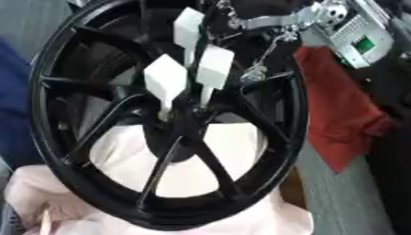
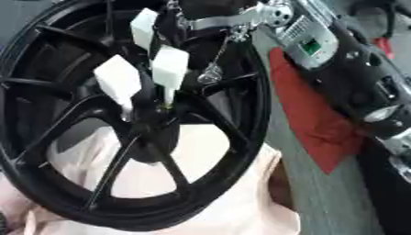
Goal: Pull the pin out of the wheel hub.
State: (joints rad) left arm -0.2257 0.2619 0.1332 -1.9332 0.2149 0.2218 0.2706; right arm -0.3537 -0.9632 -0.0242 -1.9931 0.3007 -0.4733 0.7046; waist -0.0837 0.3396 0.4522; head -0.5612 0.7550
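Wheel (image 1: 96, 151) black, filling the view on pale cloth (image 1: 201, 211) — three white pins (image 1: 165, 79) at its hub, right hand (image 1: 241, 11) reaching from above, grip hidden — spokes crowd close.

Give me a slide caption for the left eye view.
Right robot hand reaches over a black wheel whose hub carries white-handled pins.

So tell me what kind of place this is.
Probably a workshop or robot test bench, not a home: a black spoked wheel with white-handled pins in its hub lies on pale cloth, a red rag beside it.
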